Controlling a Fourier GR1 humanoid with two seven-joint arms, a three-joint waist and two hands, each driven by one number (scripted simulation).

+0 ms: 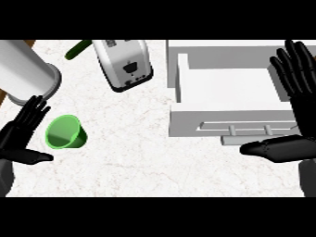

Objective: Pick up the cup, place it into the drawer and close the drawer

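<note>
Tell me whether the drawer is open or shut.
Open. The drawer is pulled out from the white cabinet, its bare white inside showing; the green cup is on the counter.

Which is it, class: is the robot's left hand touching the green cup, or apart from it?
Apart. In the head view a strip of white counter shows between the open left hand and the green cup, which lies just to its right.

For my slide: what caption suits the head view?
Open left hand beside green cup; right hand by open drawer.
</note>
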